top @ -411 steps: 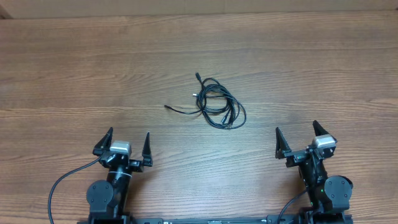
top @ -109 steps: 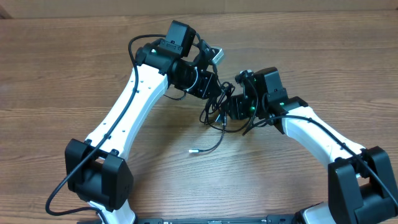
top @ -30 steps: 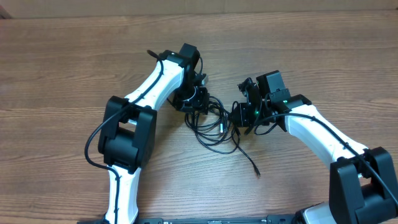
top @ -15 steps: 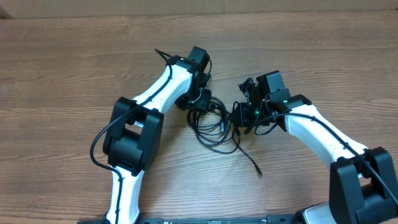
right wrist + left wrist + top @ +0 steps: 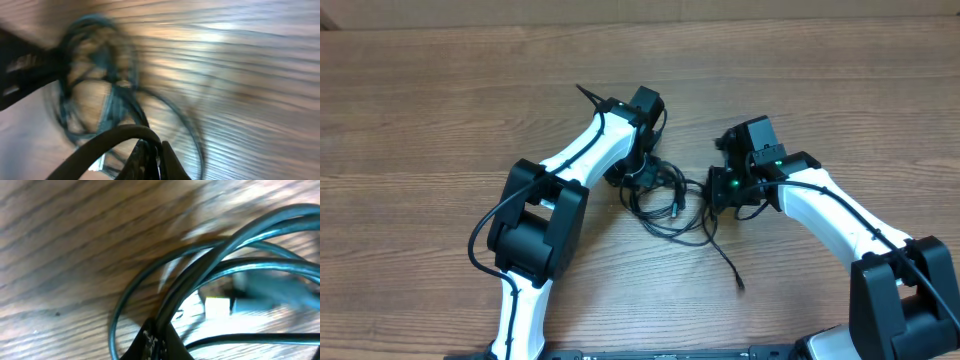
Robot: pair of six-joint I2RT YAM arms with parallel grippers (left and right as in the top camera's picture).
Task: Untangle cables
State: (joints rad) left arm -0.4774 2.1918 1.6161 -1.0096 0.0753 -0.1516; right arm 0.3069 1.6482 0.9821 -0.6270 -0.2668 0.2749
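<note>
Cables: a loose tangle of thin black cords (image 5: 665, 205) lies mid-bench, between the two arms.
Loose end: one cord (image 5: 723, 262) trails out of the tangle toward the near edge and ends in a small plug (image 5: 739, 288), which lies flat, apart from the rest.
Close view: in the left wrist view several strands (image 5: 210, 265) cross over a small white connector (image 5: 217, 307).
Left gripper (image 5: 640, 178): at the tangle's left edge, jaws (image 5: 162, 345) pinched together on crossing strands.
Right gripper (image 5: 713, 190): at the tangle's right edge. Its view is blurred, but the jaws (image 5: 150, 157) sit closed with a strand arching out from them.
Bench (image 5: 440, 120): brown wood grain, with the cords resting on it.
</note>
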